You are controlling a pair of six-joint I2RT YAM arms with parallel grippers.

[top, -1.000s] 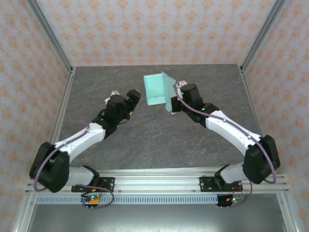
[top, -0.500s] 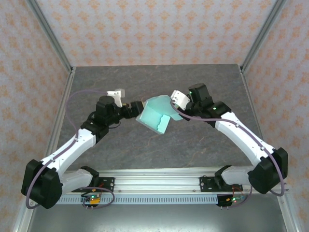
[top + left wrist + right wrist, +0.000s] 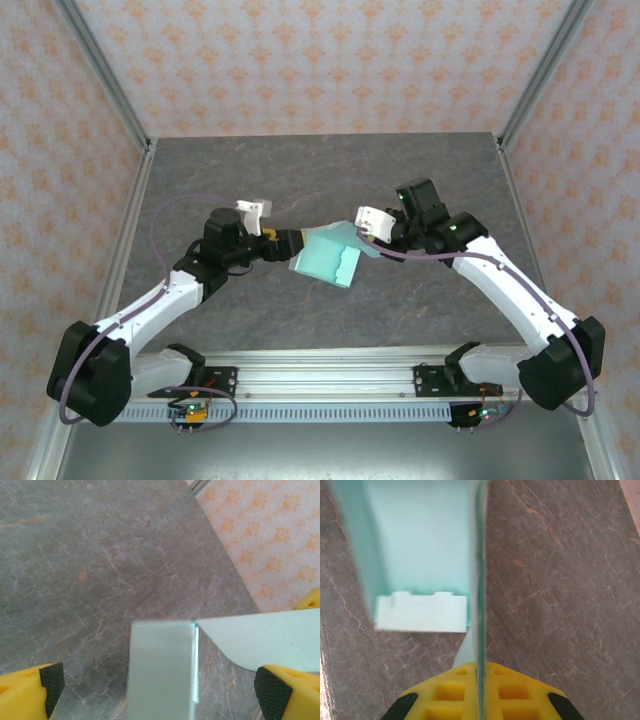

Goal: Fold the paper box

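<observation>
Where the grey marbled table (image 3: 400, 170) spreads beneath both arms, the partly folded paper box (image 3: 325, 262) is held over its middle. The right claw (image 3: 480, 682) is clamped on one panel's edge, while the left claw (image 3: 160, 685) is spread wide around another flap.

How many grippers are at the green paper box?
2. The left gripper is at the paper box's left edge, fingers open around a flap; the right gripper pinches a panel on its right side.
</observation>
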